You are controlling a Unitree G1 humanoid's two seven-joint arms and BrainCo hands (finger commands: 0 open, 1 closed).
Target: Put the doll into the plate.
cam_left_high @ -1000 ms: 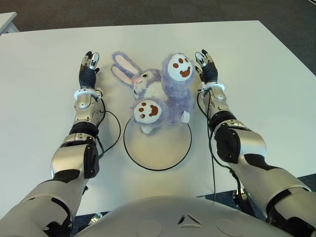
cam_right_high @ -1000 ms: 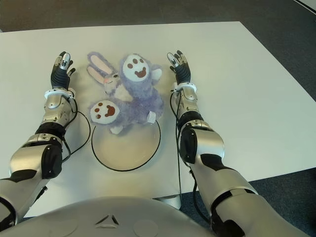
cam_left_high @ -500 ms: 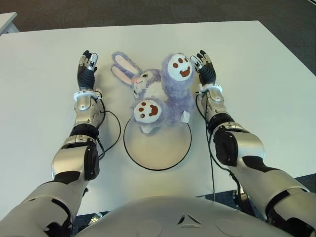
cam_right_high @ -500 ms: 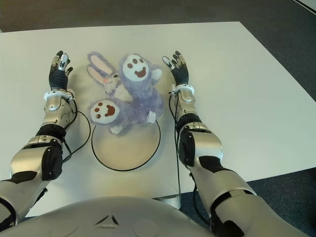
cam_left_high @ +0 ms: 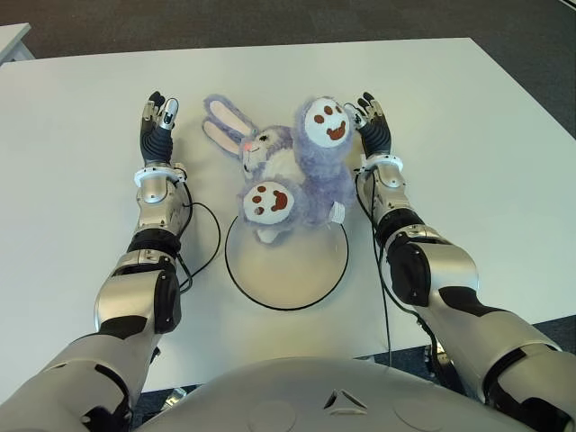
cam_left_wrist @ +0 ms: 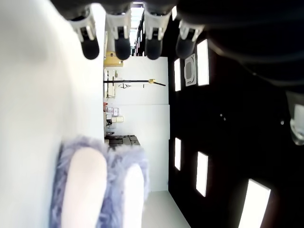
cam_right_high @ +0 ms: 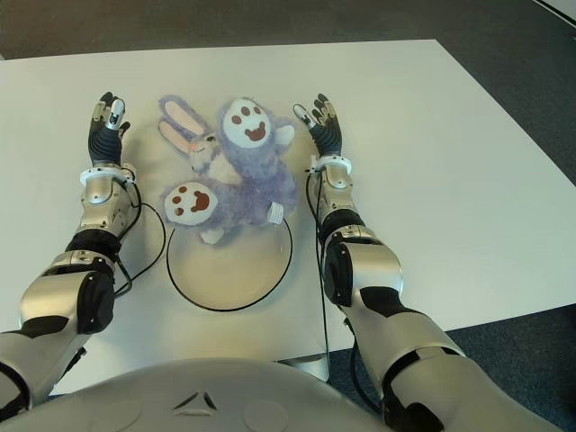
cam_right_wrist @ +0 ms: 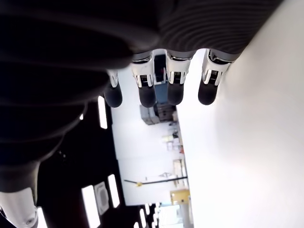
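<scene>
Fingers [cam_right_wrist: 145,95] of both hands are extended and hold nothing above the white table [cam_left_high: 468,135]. The fluffy purple plush rabbit doll [cam_left_high: 297,171] lies at frame centre, mostly above the round black-rimmed white plate [cam_left_high: 310,288], one paw over its rim. Soft and light, it should be squeezed at its body between right hand [cam_left_high: 373,130] and left hand [cam_left_high: 157,130].

Indoor lab or office-type room. Plain white worktop [cam_left_high: 468,135] on dark grey carpeted floor [cam_left_high: 270,20]; corner of a second white table [cam_left_high: 13,38] at the far left edge. Wrist views, past the fingertips [cam_left_wrist: 122,47] of each hand: dark ceiling with rows of rectangular light panels [cam_left_wrist: 202,173], a square ceiling vent [cam_left_wrist: 190,70], white walls, and shelving or equipment at the far end, too small to identify.
</scene>
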